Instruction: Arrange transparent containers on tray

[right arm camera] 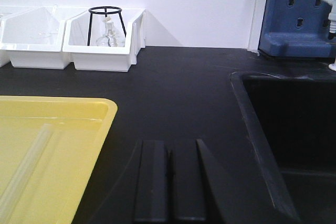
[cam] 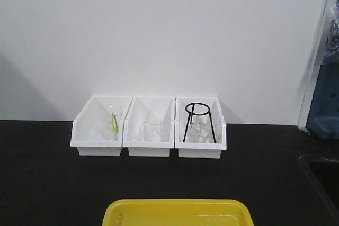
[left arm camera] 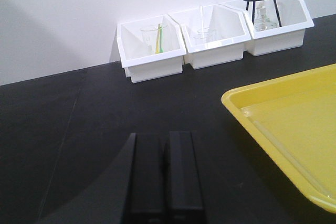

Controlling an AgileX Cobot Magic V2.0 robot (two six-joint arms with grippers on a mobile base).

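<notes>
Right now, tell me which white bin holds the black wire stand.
The right-hand bin of the three, seen from the front. A black wire stand rises above its rim; the middle bin and left bin hold clear glassware.

Even, diffuse light fills all three views. A soft grey shadow darkens the white wall (cam: pixel 32 78) at the left of the front frame. The yellow tray (right arm camera: pixel 47 129) shows faint glare; the front view looks slightly soft.

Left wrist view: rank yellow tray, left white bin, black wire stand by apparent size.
1. Yellow tray, largest, though cut off by the frame and nearest the camera.
2. Left white bin.
3. Black wire stand, smallest, and farthest away.
</notes>
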